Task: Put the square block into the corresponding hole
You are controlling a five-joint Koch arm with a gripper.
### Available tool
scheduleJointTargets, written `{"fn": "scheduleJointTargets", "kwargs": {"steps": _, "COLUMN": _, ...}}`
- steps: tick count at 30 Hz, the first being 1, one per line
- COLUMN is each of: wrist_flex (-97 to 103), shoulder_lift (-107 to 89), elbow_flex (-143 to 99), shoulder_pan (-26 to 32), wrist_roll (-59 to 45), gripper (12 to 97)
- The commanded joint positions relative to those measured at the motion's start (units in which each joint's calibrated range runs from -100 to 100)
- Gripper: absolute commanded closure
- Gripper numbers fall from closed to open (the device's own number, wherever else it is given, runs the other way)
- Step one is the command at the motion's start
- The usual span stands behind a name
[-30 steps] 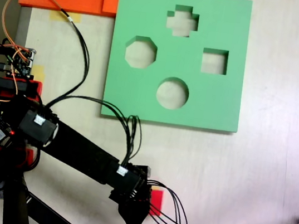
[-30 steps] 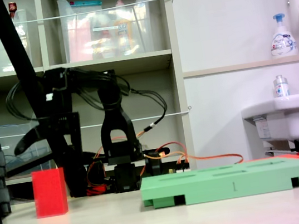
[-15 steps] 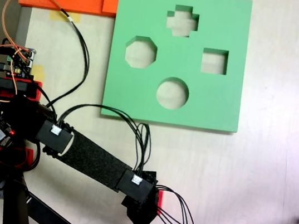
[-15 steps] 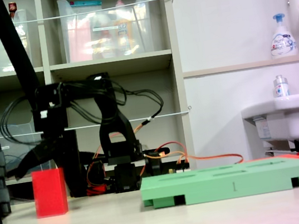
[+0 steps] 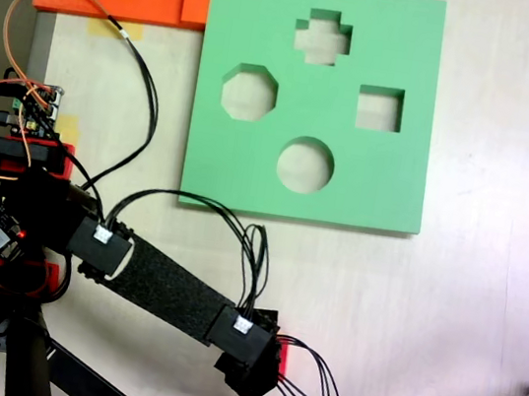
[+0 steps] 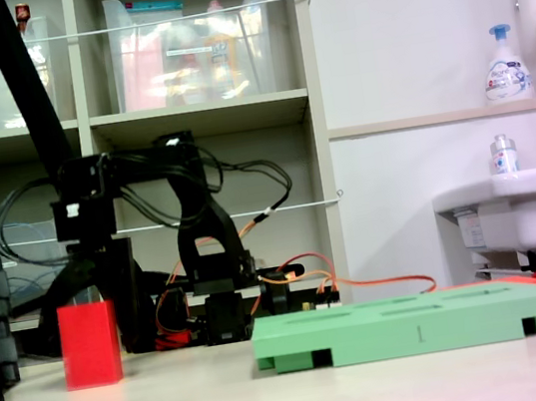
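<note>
The block (image 6: pixel 90 344) stands on the counter (image 5: pixel 446 315), well apart from the green board (image 5: pixel 386 186) and its square hole (image 5: pixel 379 109). The gripper (image 5: pixel 257 381) sits over it, likely for a top-down grasp; I cannot tell whether the fingers are spread or clenched.

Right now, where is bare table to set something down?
Bare: right of the board, and between its lower edge and the arm. Crowded: the left edge with electronics, and around the block under the gripper.
</note>
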Motion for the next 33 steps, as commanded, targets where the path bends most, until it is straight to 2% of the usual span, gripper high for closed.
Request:
{"fn": "scheduleJointTargets", "kwargs": {"steps": 1, "wrist_flex": 0.31, "shoulder_lift": 0.04, "elbow_flex": 2.11, "shoulder_pan": 0.05, "wrist_roll": -0.59, "gripper": 62.5}}
{"fn": "scheduleJointTargets", "kwargs": {"steps": 8, "wrist_flex": 0.31, "shoulder_lift": -2.61, "elbow_flex": -2.68, "shoulder_pan": -0.63, "wrist_roll": -0.54, "gripper": 76.6}}
{"fn": "scheduleJointTargets", "kwargs": {"steps": 12, "wrist_flex": 0.22, "shoulder_lift": -6.52, "elbow_flex": -5.57, "shoulder_pan": -1.22, "wrist_roll": -0.44, "gripper": 81.5}}
{"fn": "scheduleJointTargets", "kwargs": {"steps": 25, "wrist_flex": -2.57, "shoulder_lift": -21.33, "elbow_flex": -9.76, "shoulder_pan": -1.12, "wrist_roll": 1.03, "gripper": 81.6}}
{"fn": "scheduleJointTargets", "kwargs": {"steps": 33, "wrist_flex": -7.48, "shoulder_lift": -36.97, "elbow_flex": -9.06, "shoulder_pan": 4.35, "wrist_roll": 7.57, "gripper": 81.3}}
